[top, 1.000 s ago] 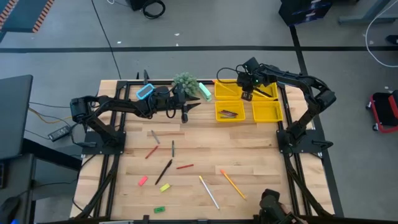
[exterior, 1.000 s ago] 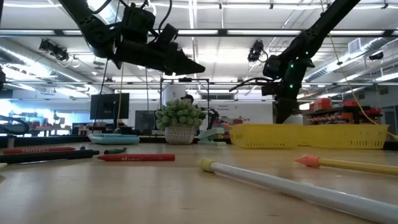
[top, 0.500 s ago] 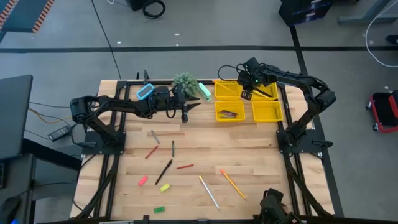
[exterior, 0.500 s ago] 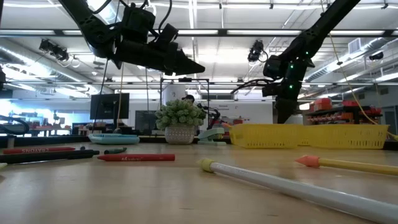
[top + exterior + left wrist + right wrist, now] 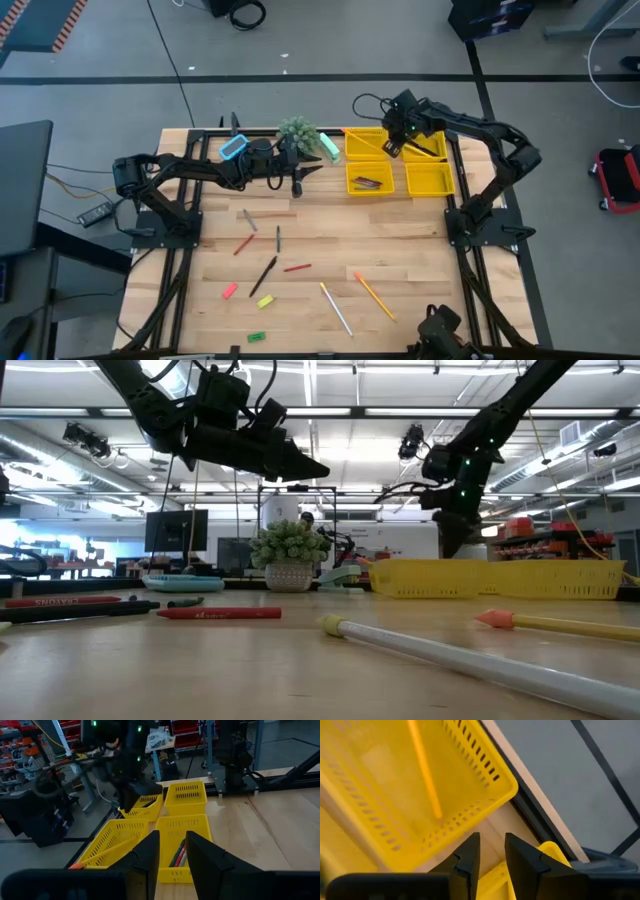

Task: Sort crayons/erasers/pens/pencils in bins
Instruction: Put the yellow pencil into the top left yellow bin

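The right gripper (image 5: 393,147), fingers narrow and empty, is hovering over the far bins (image 5: 365,146); a pencil (image 5: 424,767) is lying inside. Next: fetching another pencil (image 5: 374,295) near-right. The left gripper (image 5: 297,184), narrow and empty, is waiting.

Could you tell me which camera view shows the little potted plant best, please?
The low view: the potted plant stands in full side profile there, green leaves above a pale pot. The high view shows only its leafy top from above. Neither wrist view shows it.
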Robot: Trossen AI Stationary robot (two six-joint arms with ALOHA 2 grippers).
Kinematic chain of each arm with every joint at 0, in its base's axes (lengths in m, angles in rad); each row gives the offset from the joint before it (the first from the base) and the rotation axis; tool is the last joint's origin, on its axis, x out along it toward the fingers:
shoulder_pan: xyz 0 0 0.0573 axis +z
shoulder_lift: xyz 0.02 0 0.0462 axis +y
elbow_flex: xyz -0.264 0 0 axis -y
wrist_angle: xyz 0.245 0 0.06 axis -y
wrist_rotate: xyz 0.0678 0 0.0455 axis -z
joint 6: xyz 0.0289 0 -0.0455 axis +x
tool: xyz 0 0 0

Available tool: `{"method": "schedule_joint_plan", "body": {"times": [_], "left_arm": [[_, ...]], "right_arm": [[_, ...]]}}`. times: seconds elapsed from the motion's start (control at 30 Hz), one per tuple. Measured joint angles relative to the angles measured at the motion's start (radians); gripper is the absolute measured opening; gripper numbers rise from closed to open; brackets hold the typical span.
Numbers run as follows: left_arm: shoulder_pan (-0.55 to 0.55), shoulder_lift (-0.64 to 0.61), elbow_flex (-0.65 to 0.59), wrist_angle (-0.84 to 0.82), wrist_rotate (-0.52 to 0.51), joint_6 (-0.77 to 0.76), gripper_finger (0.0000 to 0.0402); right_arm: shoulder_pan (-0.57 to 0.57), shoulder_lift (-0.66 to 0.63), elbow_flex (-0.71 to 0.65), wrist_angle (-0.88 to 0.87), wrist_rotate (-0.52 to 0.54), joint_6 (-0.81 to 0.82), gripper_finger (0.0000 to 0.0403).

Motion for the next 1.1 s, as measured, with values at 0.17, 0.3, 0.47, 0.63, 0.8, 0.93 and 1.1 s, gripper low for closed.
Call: {"method": "schedule_joint_plan", "body": {"times": [0.17, 0.3, 0.47, 0.63, 0.8, 0.93, 1.1], "left_arm": [[0.0, 0.0, 0.0, 0.002, 0.0, 0.001, 0.0105], [0.0, 0.0, 0.0, 0.013, 0.0, 0.0, 0.0105], [0.0, 0.0, 0.0, 0.024, 0.035, -0.001, 0.0105], [-0.001, -0.005, 0.0, 0.028, 0.073, -0.013, 0.0105], [-0.002, -0.053, 0.001, -0.016, 0.072, -0.02, 0.0107], [-0.002, -0.142, 0.001, -0.105, 0.072, -0.007, 0.0107], [-0.003, -0.252, 0.001, -0.141, 0.073, 0.007, 0.0107]], "right_arm": [[0.053, -0.094, 0.01, -0.014, 0.003, 0.173, 0.0096], [0.143, -0.184, 0.01, -0.071, 0.004, 0.338, 0.0096], [0.344, -0.229, 0.011, -0.094, -0.019, 0.477, 0.0096], [0.57, -0.187, 0.011, -0.097, 0.013, 0.592, 0.0096], [0.736, -0.166, 0.011, -0.129, 0.018, 0.765, 0.0096], [0.853, -0.166, 0.011, -0.141, 0.022, 0.931, 0.0096], [0.977, -0.141, 0.011, -0.137, 0.158, 1.072, 0.0096]]}}
